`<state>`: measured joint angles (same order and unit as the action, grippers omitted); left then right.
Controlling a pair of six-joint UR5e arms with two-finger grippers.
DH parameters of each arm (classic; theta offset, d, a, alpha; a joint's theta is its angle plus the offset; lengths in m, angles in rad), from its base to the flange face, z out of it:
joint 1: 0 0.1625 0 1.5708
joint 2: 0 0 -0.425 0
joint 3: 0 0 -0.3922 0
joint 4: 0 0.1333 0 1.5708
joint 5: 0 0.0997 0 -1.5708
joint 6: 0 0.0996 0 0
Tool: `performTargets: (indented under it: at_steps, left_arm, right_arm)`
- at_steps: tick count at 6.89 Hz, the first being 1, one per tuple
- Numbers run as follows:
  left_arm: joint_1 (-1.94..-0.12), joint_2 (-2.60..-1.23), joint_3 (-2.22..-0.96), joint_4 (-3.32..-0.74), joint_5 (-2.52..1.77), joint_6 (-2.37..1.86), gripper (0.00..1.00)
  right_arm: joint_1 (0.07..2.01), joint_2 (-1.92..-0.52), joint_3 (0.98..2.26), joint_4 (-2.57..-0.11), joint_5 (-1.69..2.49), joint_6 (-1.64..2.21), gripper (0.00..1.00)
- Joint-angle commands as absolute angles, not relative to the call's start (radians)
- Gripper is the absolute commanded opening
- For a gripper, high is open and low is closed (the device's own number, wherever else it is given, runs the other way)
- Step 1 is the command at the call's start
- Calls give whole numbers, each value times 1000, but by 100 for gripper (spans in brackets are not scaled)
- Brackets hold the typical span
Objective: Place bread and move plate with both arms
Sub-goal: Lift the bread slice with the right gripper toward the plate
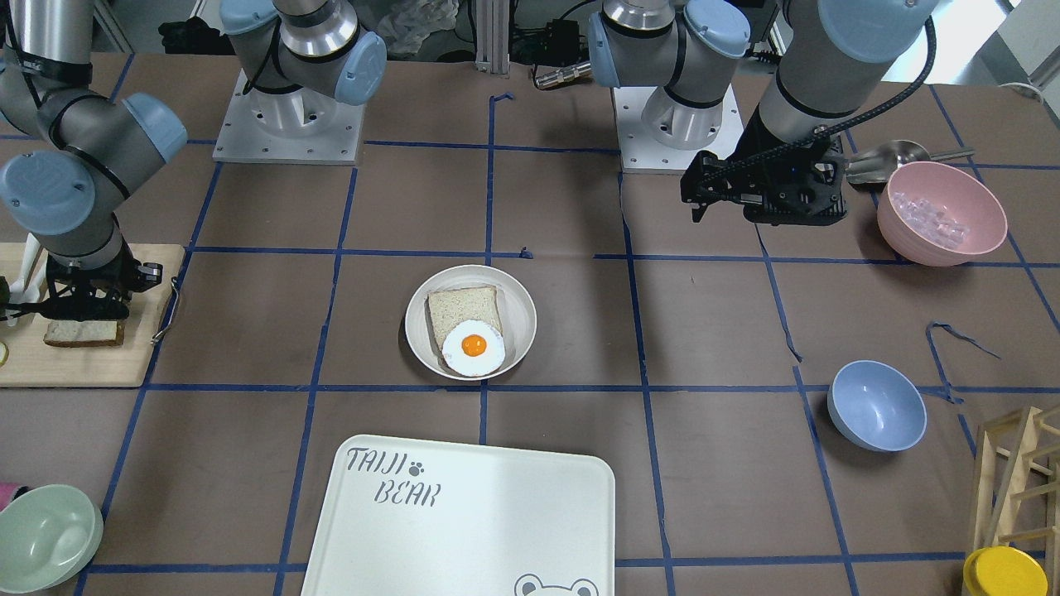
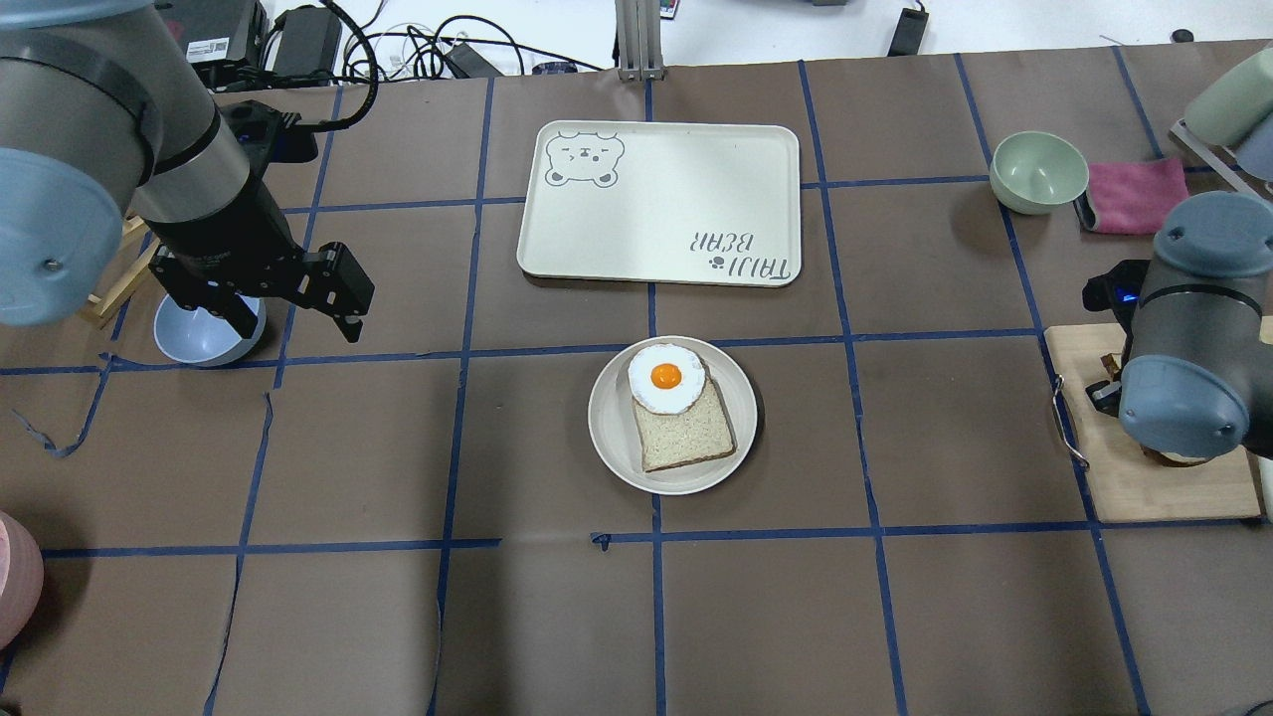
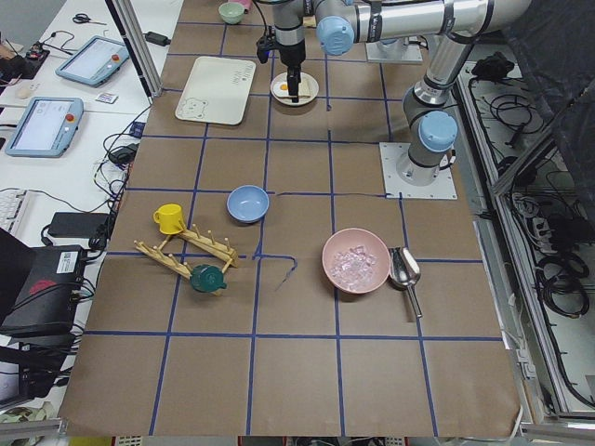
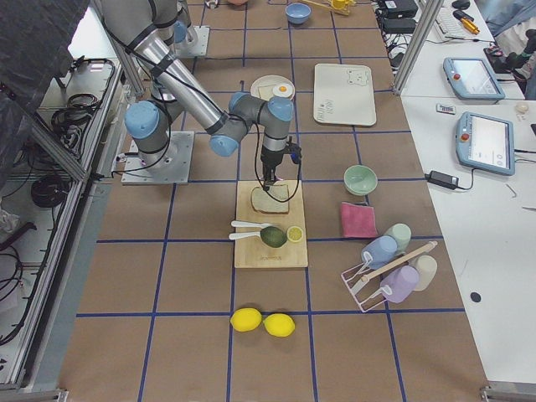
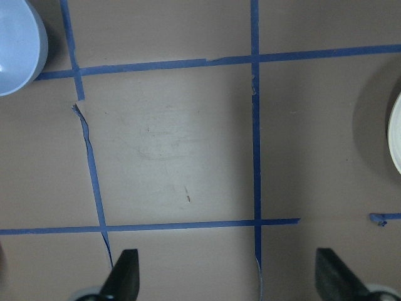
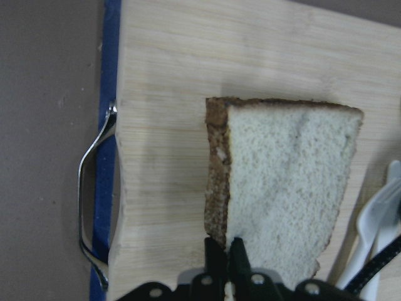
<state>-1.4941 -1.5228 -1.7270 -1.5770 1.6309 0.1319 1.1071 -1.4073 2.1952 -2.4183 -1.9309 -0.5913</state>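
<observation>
The bread [image 6: 288, 182] lies flat on the wooden cutting board [image 6: 163, 94] at the table's [image 2: 895, 617] right end, toward the board's handle side and well apart from the plate [image 2: 609, 438] at the centre. Bare table rings the plate, and the TAIJI BEAR tray [image 2: 696, 179] lies near its far side. The right pincer [image 6: 224, 251] has its fingers drawn together at the slice's crust edge; whether they grip it is hidden. The left pincer [image 5: 229, 276] hangs spread wide over bare table between the blue bowl [image 5: 15, 44] and the plate. A paler slice [image 2: 686, 433] and a fried egg [image 2: 666, 378] cover part of the plate.
</observation>
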Motion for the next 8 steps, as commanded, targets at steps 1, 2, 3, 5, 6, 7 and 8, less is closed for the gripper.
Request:
performTargets:
  at_steps: [1, 2, 3, 5, 6, 7, 8]
  left_arm:
    - [-1494, -1526, -1727, -1575, 1631, 132, 100]
    - [-1494, -1528, -1727, -1575, 1631, 132, 100]
    - [-1494, -1523, -1727, -1577, 1631, 132, 100]
    - [-1494, -1526, -1727, -1575, 1631, 132, 100]
    - [-1496, -1529, -1727, -1575, 1629, 132, 100]
    - [-1497, -1525, -1729, -1577, 1631, 132, 100]
    - [-1496, -1526, -1726, -1572, 1631, 132, 100]
  right_arm:
    - [1117, -1489, 2143, -2332, -1927, -574, 0]
    - [1132, -1494, 2059, -2213, -1919, -540, 0]
    - [1191, -1491, 1966, -2110, -1904, -470, 0]
    - [1445, -1483, 1815, -1938, -1905, -213, 0]
    - [1595, -1464, 1780, -1913, -1904, -36, 0]
    - [1734, -1428, 1757, -1913, -1896, 100, 0]
    - [1844, -1381, 1715, -1920, -1809, 238, 0]
